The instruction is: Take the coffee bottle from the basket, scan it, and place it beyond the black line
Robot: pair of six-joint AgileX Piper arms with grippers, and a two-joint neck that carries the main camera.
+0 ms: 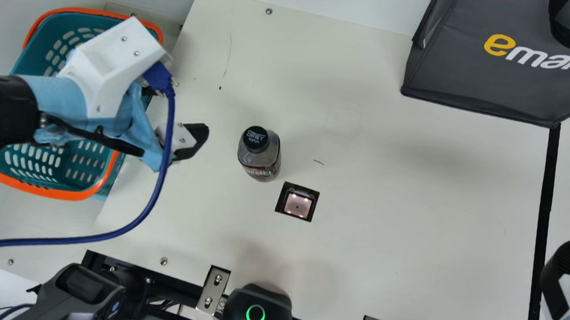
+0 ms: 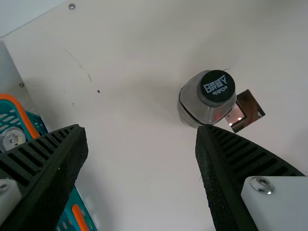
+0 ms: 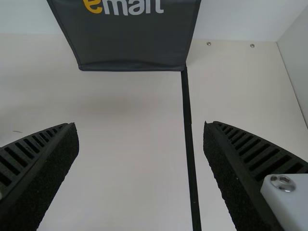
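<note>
Coffee bottle [image 1: 260, 154] is standing cap-up on the desk [image 1: 391, 198], long axis vertical, just beside the scanner window [image 1: 298, 204] and outside the basket [image 1: 54, 195]. Left pincer [image 2: 142, 127] is hanging wide and empty on the bottle's basket side; in main view, bottle is sitting to its right, slightly lower. Right pincer [image 3: 139, 126], also gaping wide, is hanging near the black line [image 1: 546, 223], well apart from the bottle. Left is looking nearer; grasp is probably needing a shift rightward, straddling the upright body before closing
</note>
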